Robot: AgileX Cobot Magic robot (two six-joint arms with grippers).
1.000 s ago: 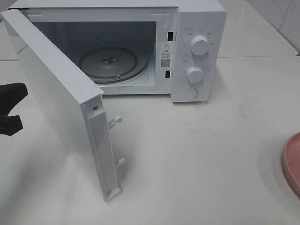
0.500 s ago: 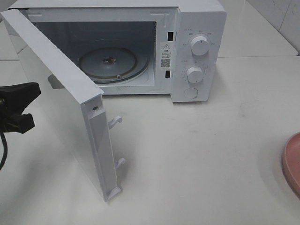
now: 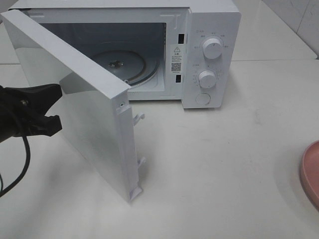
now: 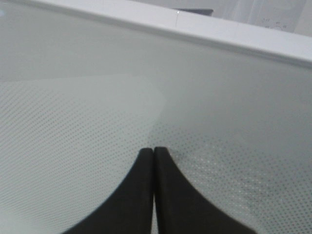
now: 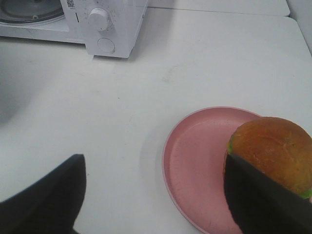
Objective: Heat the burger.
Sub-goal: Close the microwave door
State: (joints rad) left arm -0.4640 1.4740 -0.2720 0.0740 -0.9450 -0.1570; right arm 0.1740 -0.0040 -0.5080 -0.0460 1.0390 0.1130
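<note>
The burger [image 5: 273, 146], a glossy brown bun with a green lettuce edge, sits on the right side of the pink plate [image 5: 195, 161]. My right gripper [image 5: 153, 165] hangs open above the plate; one finger covers part of the burger, the other is far off over the table. The white microwave [image 3: 209, 55] stands at the back with its door [image 3: 84, 119] partly open and the glass turntable [image 3: 119, 64] bare. My left gripper [image 3: 57, 105] is shut, its tips [image 4: 154, 150] pressed against the door's dotted outer face [image 4: 97, 97]. The exterior view does not show the burger.
Only the plate's rim [image 3: 311, 169] shows at the right edge of the exterior view. The microwave's two dials and round button [image 3: 203, 98] face forward. White table [image 3: 214, 164] stretches between the microwave and the plate. A black cable [image 3: 20, 164] trails from the left arm.
My left gripper has moved right against the door, and the door has swung partway towards the microwave's opening. The plate has not moved.
</note>
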